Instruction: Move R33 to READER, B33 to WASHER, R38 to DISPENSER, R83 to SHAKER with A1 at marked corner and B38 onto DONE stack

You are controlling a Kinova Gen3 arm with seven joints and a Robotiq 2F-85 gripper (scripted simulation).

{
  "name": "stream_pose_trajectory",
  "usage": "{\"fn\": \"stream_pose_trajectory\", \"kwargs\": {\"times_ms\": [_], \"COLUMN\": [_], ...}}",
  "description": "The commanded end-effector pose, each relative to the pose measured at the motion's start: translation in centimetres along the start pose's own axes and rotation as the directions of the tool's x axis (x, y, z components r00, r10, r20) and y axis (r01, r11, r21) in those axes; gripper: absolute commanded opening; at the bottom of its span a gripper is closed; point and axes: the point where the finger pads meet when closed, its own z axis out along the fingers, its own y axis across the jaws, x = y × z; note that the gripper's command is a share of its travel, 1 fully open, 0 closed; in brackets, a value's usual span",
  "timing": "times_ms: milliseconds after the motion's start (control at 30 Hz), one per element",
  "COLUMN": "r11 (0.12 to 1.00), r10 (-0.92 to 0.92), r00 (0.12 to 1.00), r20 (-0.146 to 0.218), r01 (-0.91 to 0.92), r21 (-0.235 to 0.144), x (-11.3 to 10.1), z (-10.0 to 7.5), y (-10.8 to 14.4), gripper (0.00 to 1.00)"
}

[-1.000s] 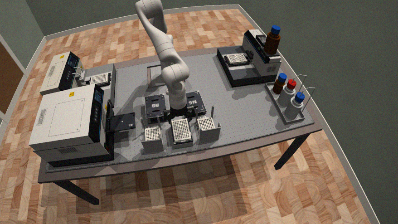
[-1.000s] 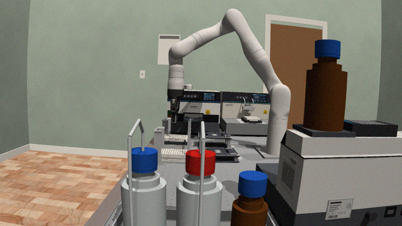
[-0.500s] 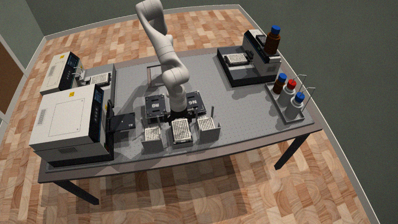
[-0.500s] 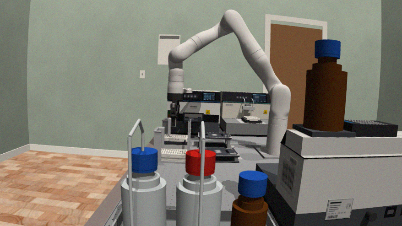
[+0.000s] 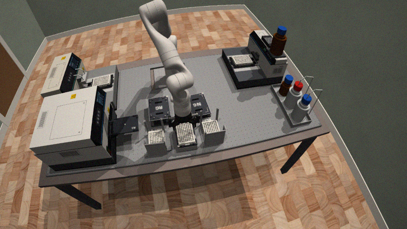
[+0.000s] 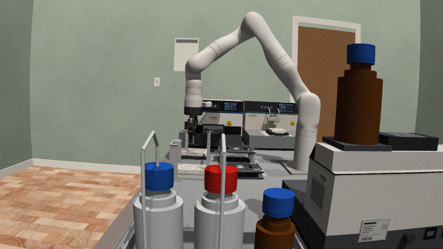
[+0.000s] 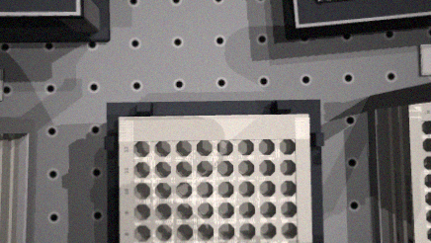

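Grey perforated worktop (image 5: 256,119) carries the stations. Above the white well plate (image 5: 185,133) seated on its dark station between two stack racks hangs the pincer (image 5: 183,121), fingers spread fully wide, gripping nothing.

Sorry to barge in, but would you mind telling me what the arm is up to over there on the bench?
The robot arm hangs its open gripper just above a white well plate seated on a dark holder between two stack racks near the table's front edge. It holds nothing. The wrist camera looks straight down on the plate's back end, so a pickup seems likely next. Other plates sit at the instruments on the left and at the back right.
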Motion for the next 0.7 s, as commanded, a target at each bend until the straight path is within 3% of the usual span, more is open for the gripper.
{"fn": "stream_pose_trajectory", "kwargs": {"times_ms": [0,667], "r11": [1.000,1.000], "r10": [-0.001,-0.005], "r00": [1.000,1.000], "r20": [-0.002,-0.003], "r01": [0.001,0.005], "r21": [0.007,0.007], "x": [0.11,0.10], "z": [0.72,0.99], "y": [-0.15,-0.19], "gripper": [1.00,1.00]}}
